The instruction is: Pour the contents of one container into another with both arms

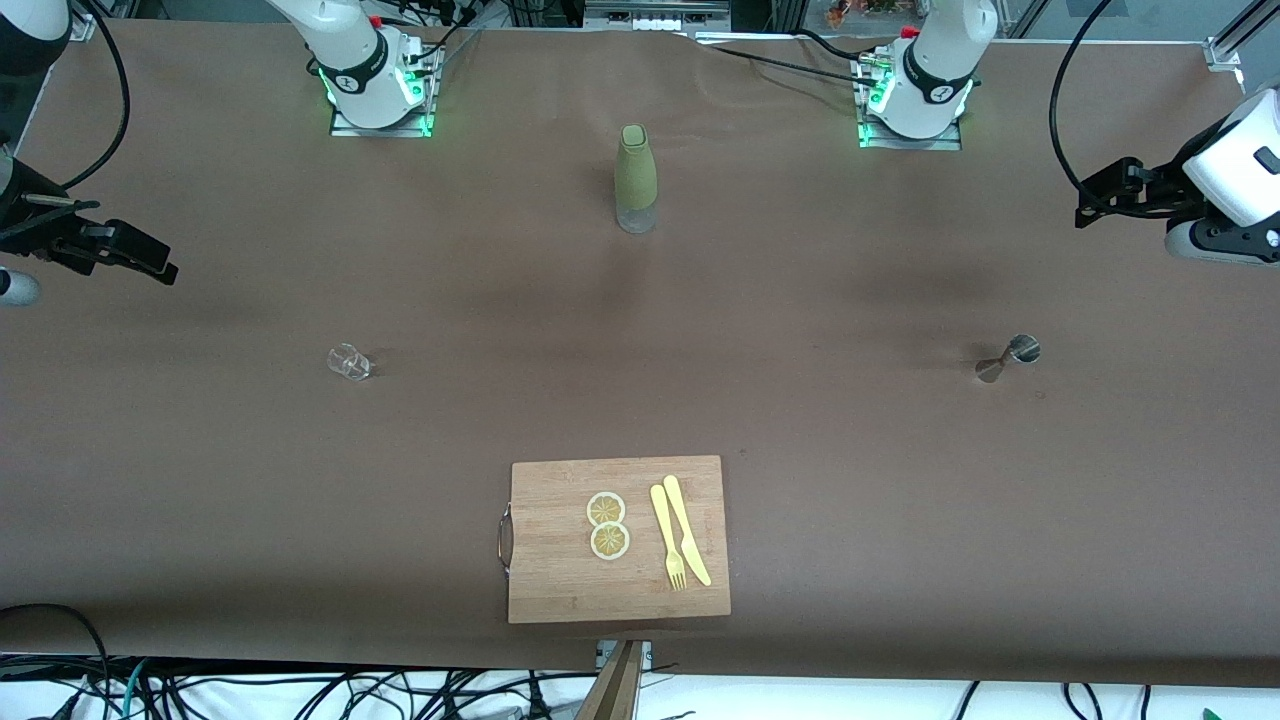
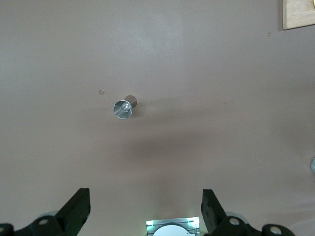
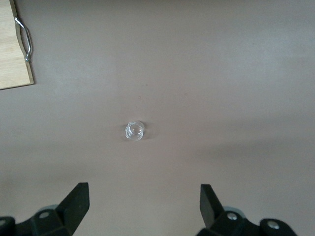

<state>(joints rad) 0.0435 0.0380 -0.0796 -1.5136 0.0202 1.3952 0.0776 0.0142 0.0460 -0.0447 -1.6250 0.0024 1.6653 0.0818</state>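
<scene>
A small clear glass (image 1: 349, 362) (image 3: 134, 131) stands on the brown table toward the right arm's end. A metal jigger (image 1: 1008, 358) (image 2: 123, 108) stands toward the left arm's end. A tall green bottle (image 1: 634, 178) is upright midway between the arms' bases. My right gripper (image 1: 158, 264) (image 3: 144, 201) hangs open and empty, high over the table at its end, looking down on the glass. High over the other end, my left gripper (image 1: 1092, 202) (image 2: 146, 204) is open too, holds nothing, and has the jigger in its view.
A wooden cutting board (image 1: 560, 580) (image 3: 12, 54) (image 2: 299, 14) with a metal handle lies at the table's edge nearest the front camera. On it are two lemon slices (image 1: 607, 525), a yellow knife (image 1: 686, 528) and a yellow fork (image 1: 667, 537). Cables run along the table's edges.
</scene>
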